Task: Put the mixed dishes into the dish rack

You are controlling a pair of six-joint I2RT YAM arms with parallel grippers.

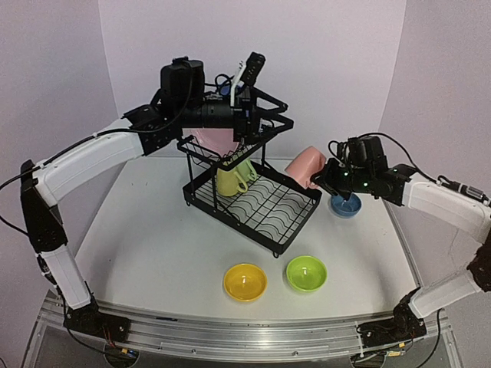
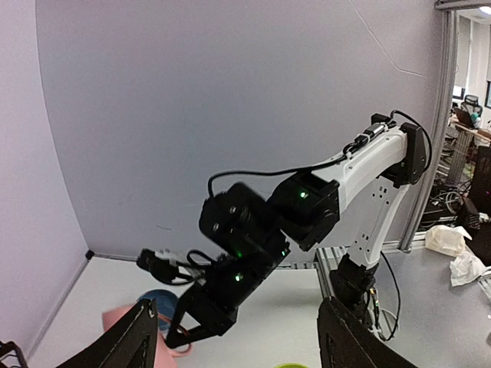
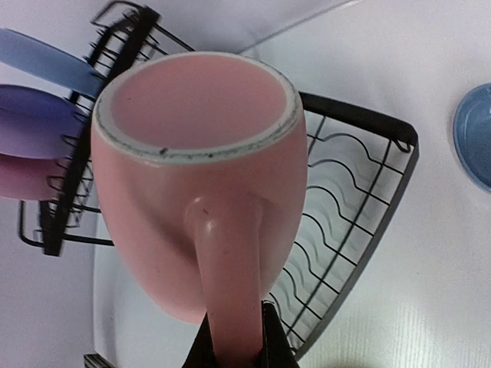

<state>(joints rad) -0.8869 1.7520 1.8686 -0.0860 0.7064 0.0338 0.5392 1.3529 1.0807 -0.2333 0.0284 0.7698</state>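
My right gripper [image 1: 324, 181] [image 3: 234, 354] is shut on the handle of the pink mug [image 1: 305, 166] [image 3: 199, 153], which hangs tilted over the right end of the black dish rack [image 1: 268, 222] [image 3: 360, 222]. Blue [image 3: 46, 61], lavender [image 3: 38, 115] and pink [image 3: 27, 176] plates stand at the rack's far side. A yellowish mug [image 1: 232, 181] sits in the lower tray. My left gripper [image 1: 249, 119] [image 2: 238, 303] hovers at the raised upper shelf, open, with nothing between its fingers [image 2: 134, 337]. On the table lie a blue bowl [image 1: 345, 205] [image 3: 476, 146], a yellow bowl [image 1: 245, 281] and a lime bowl [image 1: 306, 273].
The left arm stretches across the rack's upper tier from the left. The blue bowl lies right under the right arm's wrist. White walls close in behind and on both sides. The yellow and lime bowls lie between the rack and the table's front edge.
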